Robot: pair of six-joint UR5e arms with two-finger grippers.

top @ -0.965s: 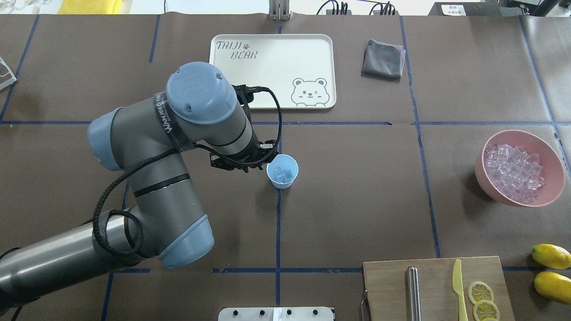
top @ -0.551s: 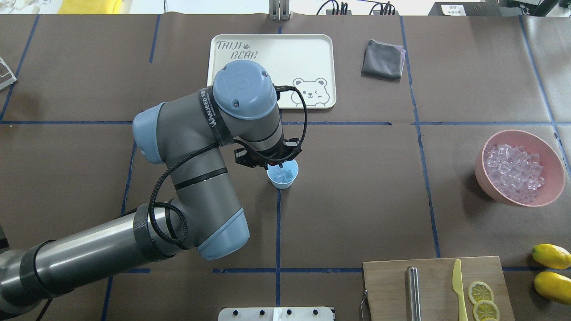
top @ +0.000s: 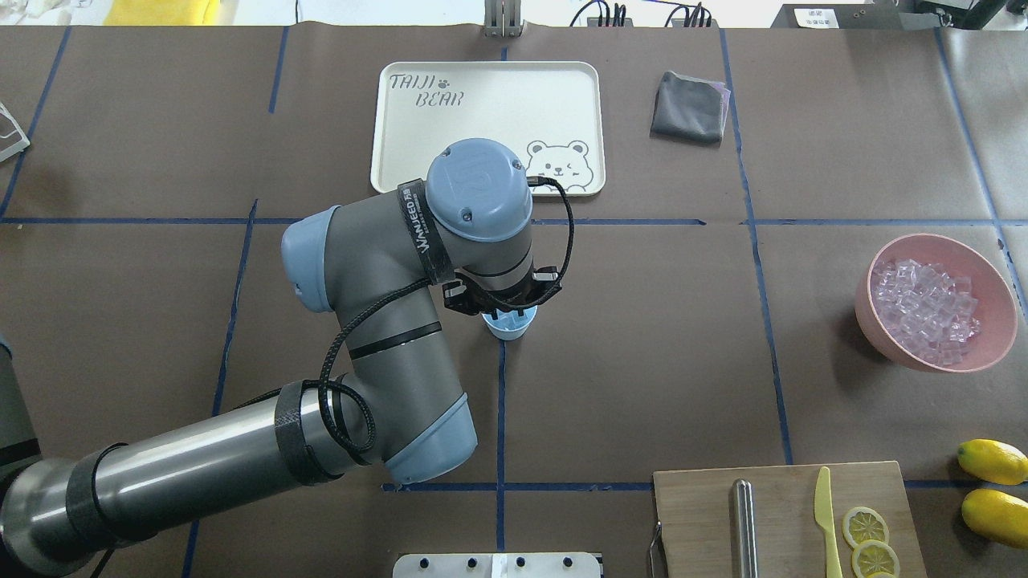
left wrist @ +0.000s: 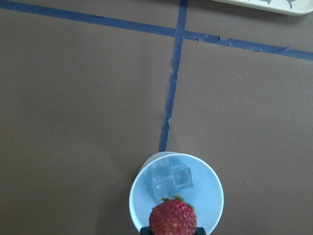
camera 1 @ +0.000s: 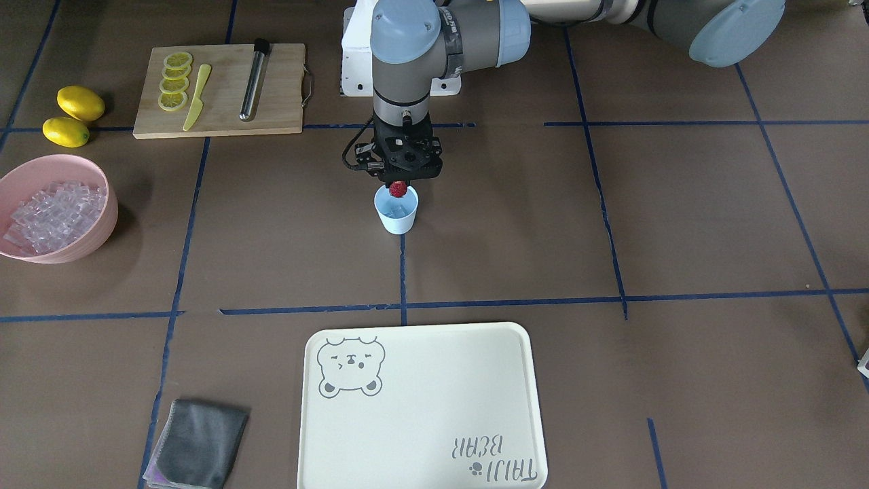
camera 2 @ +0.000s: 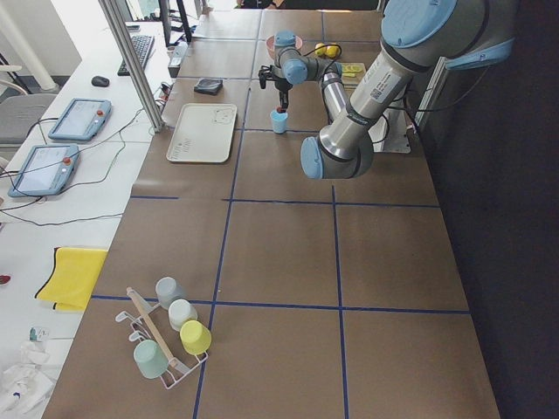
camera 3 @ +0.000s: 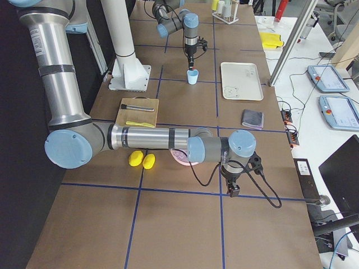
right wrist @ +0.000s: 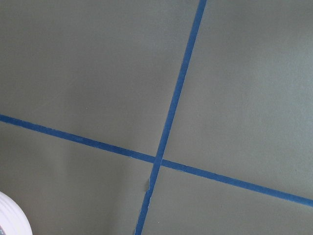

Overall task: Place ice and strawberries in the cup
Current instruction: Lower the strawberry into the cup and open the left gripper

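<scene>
The light-blue cup (camera 1: 396, 221) stands at the table's middle on a tape line. In the left wrist view a few ice cubes (left wrist: 170, 178) lie inside the cup (left wrist: 211, 196). My left gripper (camera 1: 398, 185) hangs straight above the cup's mouth, shut on a red strawberry (camera 1: 398, 189) with its green top (left wrist: 173, 218). From overhead the wrist covers most of the cup (top: 507, 329). More ice (top: 923, 309) fills the pink bowl (top: 996, 301). My right gripper (camera 3: 233, 190) shows only in the exterior right view, low over the table beside the bowl; I cannot tell whether it is open or shut.
A cream bear tray (top: 488, 128) lies beyond the cup, a grey cloth (top: 689, 107) to its right. A cutting board (top: 783, 522) holds a yellow knife, a metal rod and lemon slices. Two lemons (top: 993, 486) lie at the right edge.
My left arm has swung to the right, from beside the cup to directly above it. The wrist now hides most of the cup from overhead.
</scene>
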